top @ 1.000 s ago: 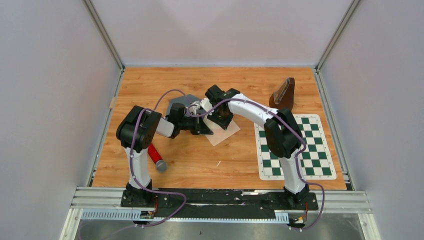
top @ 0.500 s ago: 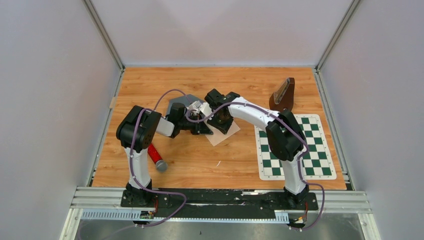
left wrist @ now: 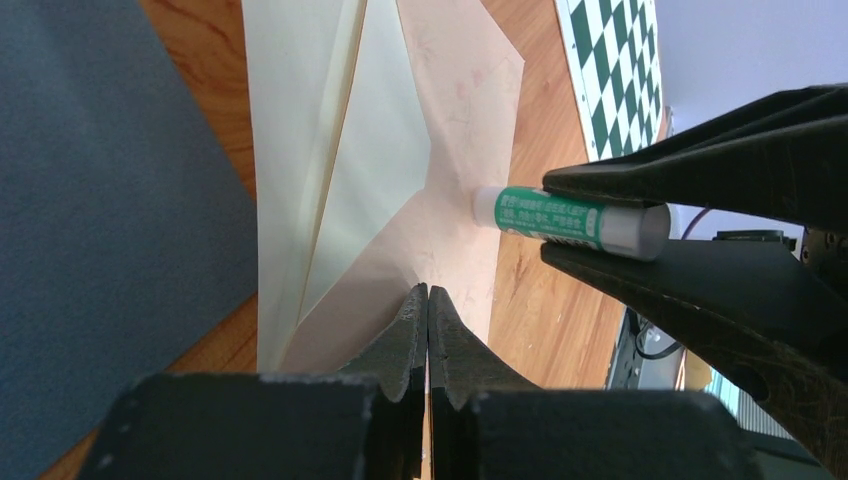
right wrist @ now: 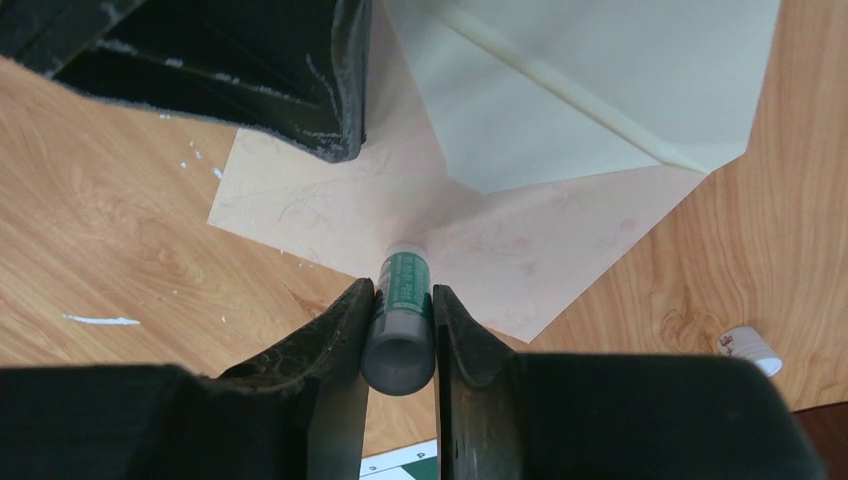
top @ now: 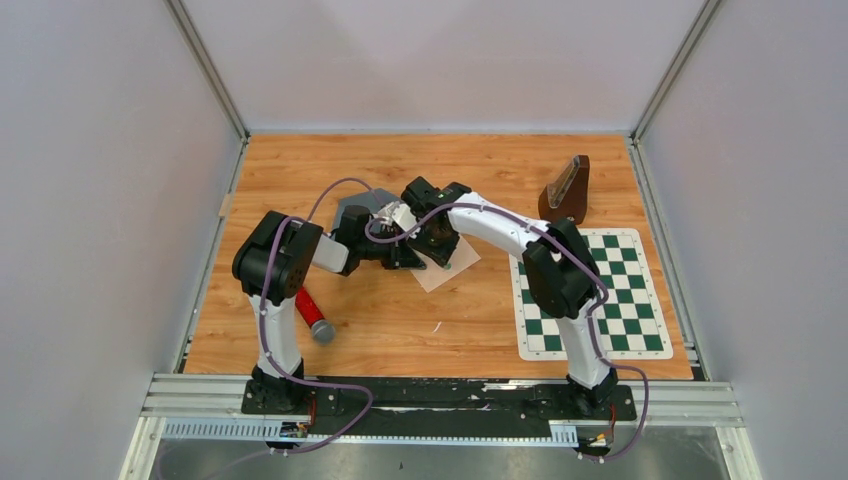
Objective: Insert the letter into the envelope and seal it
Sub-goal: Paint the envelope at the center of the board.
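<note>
A pale pink envelope (top: pixel 447 268) lies flat on the wooden table, with cream paper (left wrist: pixel 375 150) spread over its far part. I cannot tell whether that cream paper is the letter or the flap. My left gripper (left wrist: pixel 427 297) is shut, empty, and its tips press down on the pink envelope (left wrist: pixel 470 100). My right gripper (right wrist: pixel 402 292) is shut on a green glue stick (right wrist: pixel 406 285). The stick's white tip touches the pink paper (right wrist: pixel 500 260) just below the cream edge. In the left wrist view the glue stick (left wrist: pixel 560 215) comes in from the right.
A dark grey sheet (top: pixel 356 207) lies behind the left gripper. A red microphone (top: pixel 313 315) rests by the left arm. A green chessboard mat (top: pixel 590 295) and a brown wooden stand (top: pixel 567 188) are to the right. A small white cap (right wrist: pixel 750 350) sits beside the envelope.
My right gripper has slid a little to the left along the envelope with the glue stick. The left gripper has stayed put.
</note>
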Controlling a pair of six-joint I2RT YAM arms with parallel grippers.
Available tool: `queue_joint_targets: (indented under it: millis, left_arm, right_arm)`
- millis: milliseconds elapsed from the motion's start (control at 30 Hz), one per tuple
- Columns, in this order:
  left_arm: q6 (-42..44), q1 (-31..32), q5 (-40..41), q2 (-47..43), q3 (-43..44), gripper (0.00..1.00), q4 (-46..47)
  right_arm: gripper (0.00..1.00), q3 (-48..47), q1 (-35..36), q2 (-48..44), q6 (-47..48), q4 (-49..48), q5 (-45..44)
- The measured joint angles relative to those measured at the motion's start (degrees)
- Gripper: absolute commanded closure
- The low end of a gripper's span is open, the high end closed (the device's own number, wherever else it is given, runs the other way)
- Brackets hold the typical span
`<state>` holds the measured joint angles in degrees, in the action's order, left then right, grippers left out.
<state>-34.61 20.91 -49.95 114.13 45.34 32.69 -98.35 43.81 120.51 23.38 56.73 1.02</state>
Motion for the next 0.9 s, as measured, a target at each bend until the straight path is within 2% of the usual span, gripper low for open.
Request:
queue_joint_targets:
  millis: [400,600,667,767,833,900]
  left_arm:
    - [1.8,0.0,-0.4,0.0,1.4,1.0,-2.6]
    - [3.7,0.0,-0.9,-0.1,2.3,0.98,-3.7]
    - [4.8,0.0,-1.1,-0.5,2.4,0.91,-4.1]
    - [6.9,0.0,-2.0,-3.1,2.5,0.73,-5.4]
    - [8.7,0.0,-2.3,-5.7,3.4,0.66,-7.4]
    - [11.5,0.0,-2.7,-8.9,5.3,0.64,-9.9]
  right_arm:
    - [1.0,-4.5,-2.6,3.4,-0.2,-0.9,-1.3]
    - [1.0,-3.5,-5.4,1.2,-1.2,-1.5,3.3]
    - [1.0,-0.6,-7.8,-2.5,-2.2,-2.6,6.4]
    - [1.0,4.0,-12.9,-9.3,-4.2,-4.6,12.2]
    - [1.0,7.3,-16.7,-14.1,-5.8,-7.4,16.3]
    - [1.0,10.7,-20.2,-18.1,-7.5,-10.7,19.7]
